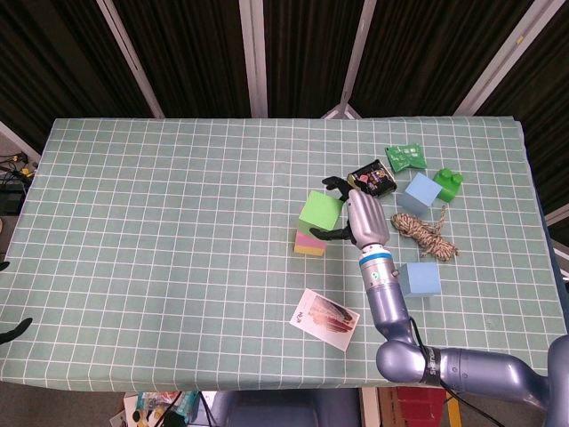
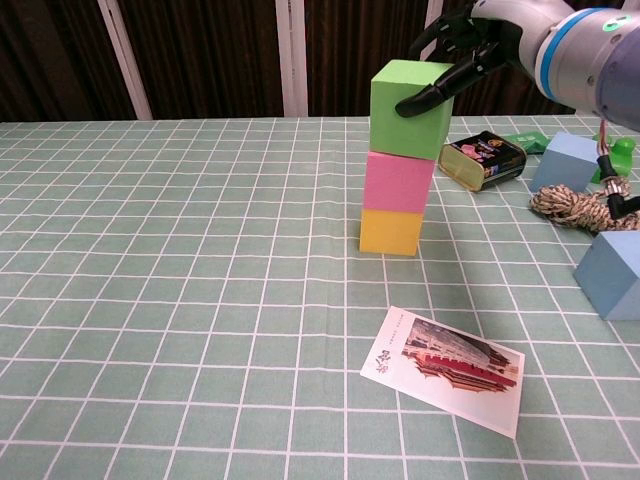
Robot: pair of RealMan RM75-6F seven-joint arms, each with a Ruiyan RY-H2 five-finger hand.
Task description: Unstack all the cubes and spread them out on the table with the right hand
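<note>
A rectangular table covered by a green cloth with a white grid (image 1: 160,231) is backed by dark ribbed wall panels (image 1: 187,53) divided by pale metal struts (image 1: 255,58).

1. The place looks like a robotics lab or test cell: a bench (image 1: 178,222) under a green checked cloth stands before black corrugated panels (image 1: 187,53) braced by metal struts (image 1: 253,53)
2. Loose cables (image 1: 13,169) trail beside the bench edge, with bare floor below
</note>
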